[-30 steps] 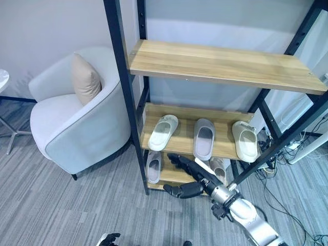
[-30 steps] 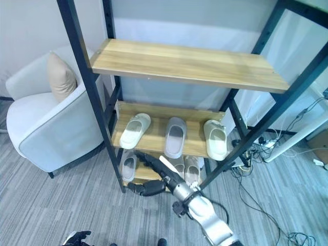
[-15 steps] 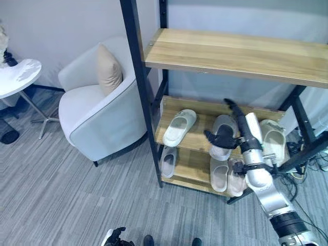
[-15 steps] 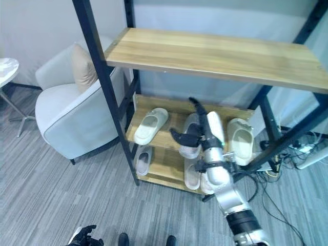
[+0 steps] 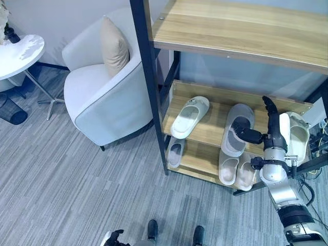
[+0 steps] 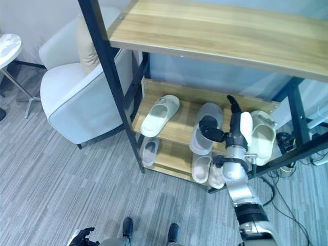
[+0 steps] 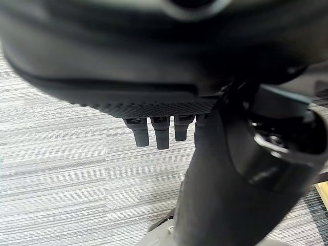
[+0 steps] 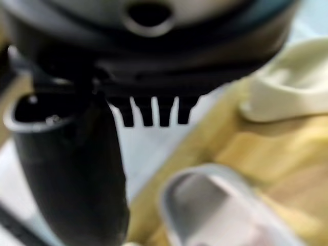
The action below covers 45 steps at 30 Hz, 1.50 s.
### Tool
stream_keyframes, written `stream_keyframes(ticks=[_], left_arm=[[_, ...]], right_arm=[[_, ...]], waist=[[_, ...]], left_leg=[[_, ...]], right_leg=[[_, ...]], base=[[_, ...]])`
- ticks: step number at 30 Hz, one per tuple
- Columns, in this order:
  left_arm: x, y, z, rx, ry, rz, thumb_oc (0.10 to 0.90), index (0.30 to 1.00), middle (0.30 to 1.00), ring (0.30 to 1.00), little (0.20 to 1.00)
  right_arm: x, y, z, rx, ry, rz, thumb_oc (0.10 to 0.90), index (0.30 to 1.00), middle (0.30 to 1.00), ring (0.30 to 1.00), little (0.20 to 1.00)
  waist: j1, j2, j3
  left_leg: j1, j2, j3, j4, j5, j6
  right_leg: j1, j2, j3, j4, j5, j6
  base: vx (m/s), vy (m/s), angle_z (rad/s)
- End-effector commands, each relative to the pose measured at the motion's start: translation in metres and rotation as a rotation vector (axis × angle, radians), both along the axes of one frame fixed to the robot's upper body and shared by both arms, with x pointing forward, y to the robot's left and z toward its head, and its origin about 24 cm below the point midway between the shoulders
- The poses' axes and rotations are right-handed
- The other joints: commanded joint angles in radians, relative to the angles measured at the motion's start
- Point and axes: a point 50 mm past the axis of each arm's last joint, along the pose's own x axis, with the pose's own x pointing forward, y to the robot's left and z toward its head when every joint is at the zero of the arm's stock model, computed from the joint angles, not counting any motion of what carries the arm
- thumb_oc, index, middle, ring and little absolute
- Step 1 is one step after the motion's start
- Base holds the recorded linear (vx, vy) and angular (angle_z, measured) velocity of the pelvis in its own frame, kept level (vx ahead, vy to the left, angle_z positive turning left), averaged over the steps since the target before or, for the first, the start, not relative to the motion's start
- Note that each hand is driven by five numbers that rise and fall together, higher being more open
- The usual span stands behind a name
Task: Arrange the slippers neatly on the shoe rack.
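Note:
The shoe rack [image 5: 151,77] has wooden shelves in a black frame. On its middle shelf [image 5: 215,130] lie a cream slipper [image 5: 189,117] at the left, a grey slipper [image 5: 237,129] in the middle and a cream slipper [image 5: 298,141] at the right. My right hand [image 5: 274,138] stands open between the grey slipper and the right cream one, fingers pointing into the rack. Its thumb reaches over the grey slipper's opening. In the right wrist view the grey slipper [image 8: 215,210] lies just past the thumb [image 8: 77,169]. My left hand [image 7: 154,130] hangs low over the carpet, fingers relaxed.
The lower shelf holds a small grey slipper [image 5: 175,152] and a pale pair [image 5: 228,166]. The top shelf [image 5: 241,28] is bare. A white armchair [image 5: 102,97] with a beige cushion [image 5: 114,46] stands left of the rack, and a round white table [image 5: 20,51] lies beyond it. Cables [image 5: 320,148] trail at the right.
The camera has shifted. My right hand moved to the right of the grey slipper, with its thumb now over the opening.

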Motion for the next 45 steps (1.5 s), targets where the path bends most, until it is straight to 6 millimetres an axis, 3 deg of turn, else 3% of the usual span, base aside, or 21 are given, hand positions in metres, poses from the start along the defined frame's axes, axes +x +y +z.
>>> stream_keyframes(ticks=[1,13,27,32,33,45], left_arm=[[-0.003,0.001,-0.001,0.015,0.000,-0.004,0.800,0.900,0.900,0.900,0.900],[-0.003,0.004,0.000,0.030,-0.007,-0.014,0.800,0.900,0.900,0.900,0.900],[0.002,0.002,0.001,0.037,-0.018,-0.019,0.800,0.900,0.900,0.900,0.900],[0.011,0.006,0.003,0.047,-0.038,-0.005,0.800,0.900,0.900,0.900,0.900],[0.012,0.005,0.004,0.046,-0.042,-0.003,0.800,0.900,0.900,0.900,0.900],[0.013,0.003,0.003,0.034,-0.037,0.004,0.800,0.900,0.900,0.900,0.900]], right_arm=[[0.005,-0.013,0.056,-0.027,-0.262,-0.043,0.800,0.900,0.900,0.900,0.900],[0.017,-0.026,0.053,0.004,-0.211,-0.098,0.800,0.900,0.900,0.900,0.900],[0.032,-0.033,0.092,0.113,-0.360,-0.142,0.800,0.900,0.900,0.900,0.900],[0.037,-0.033,0.090,0.108,-0.318,-0.139,0.800,0.900,0.900,0.900,0.900],[0.039,-0.033,0.090,0.109,-0.309,-0.138,0.400,0.300,0.300,0.300,0.300],[0.045,-0.030,0.073,-0.021,-0.153,-0.141,0.400,0.300,0.300,0.300,0.300]], waist=[[0.003,-0.039,-0.024],[0.015,-0.023,0.006],[0.033,-0.010,0.028],[0.031,-0.018,0.025],[0.030,-0.019,0.026],[0.024,-0.033,0.036]], left_leg=[[0.005,-0.043,0.010,0.002,-0.081,-0.012],[-0.019,-0.038,0.014,0.002,-0.073,-0.019],[-0.058,-0.040,0.002,0.002,-0.061,-0.027],[-0.049,-0.039,-0.001,0.002,-0.066,-0.026],[-0.049,-0.039,-0.002,0.002,-0.066,-0.026],[-0.049,-0.035,-0.001,0.002,-0.068,-0.025]], right_leg=[[0.031,0.002,0.057,0.005,-0.114,0.044],[-0.002,0.005,0.066,0.005,-0.113,0.044],[-0.037,0.005,0.059,0.005,-0.109,0.041],[-0.028,0.007,0.057,0.005,-0.114,0.036],[-0.028,0.007,0.056,0.005,-0.114,0.036],[-0.031,0.011,0.057,0.005,-0.115,0.035]], base=[[0.00,0.000,0.00],[0.00,-0.003,0.00],[0.00,0.000,0.00],[0.03,-0.005,0.01],[0.00,0.000,0.00],[0.00,0.000,0.00]])
